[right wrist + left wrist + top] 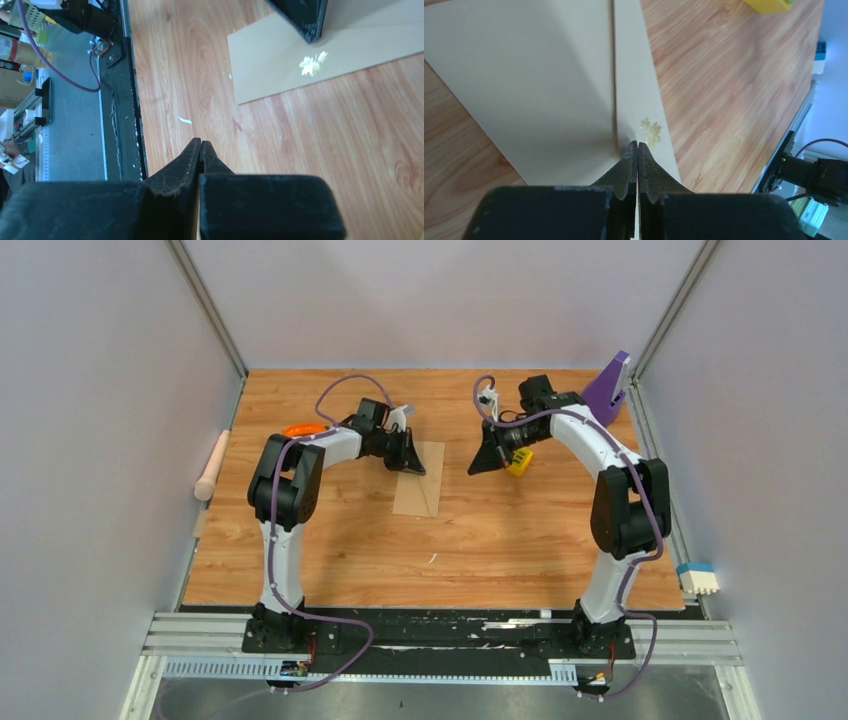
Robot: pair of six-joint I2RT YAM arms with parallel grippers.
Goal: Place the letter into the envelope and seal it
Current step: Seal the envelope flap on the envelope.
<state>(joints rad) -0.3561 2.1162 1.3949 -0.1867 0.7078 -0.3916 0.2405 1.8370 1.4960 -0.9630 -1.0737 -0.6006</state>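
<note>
A brown wooden tabletop (330,540) sits inside pale grey walls, and two robot arms stand at its near edge. The envelope (420,492) lies flat near the middle of the tabletop, a bit to the left side. It is tan-brown, and from the left wrist view a straight fold line runs down it. The left claw (418,468) is shut tight with nothing between its fingers. Its tips point down at the envelope (549,75), right by the end of the fold line and close to one edge. I cannot tell if the tips touch the paper. A small pale yellow spot (651,132) shows on the envelope just beside the tips. The right claw (473,470) is shut tight too and holds nothing. It hangs over bare wood, a little way to the right of the envelope (280,60). A yellow block (519,464) sits on the tabletop next to the right arm. A purple thing (608,388) stands at the far right corner. An orange thing (303,429) lies behind the left arm.
</note>
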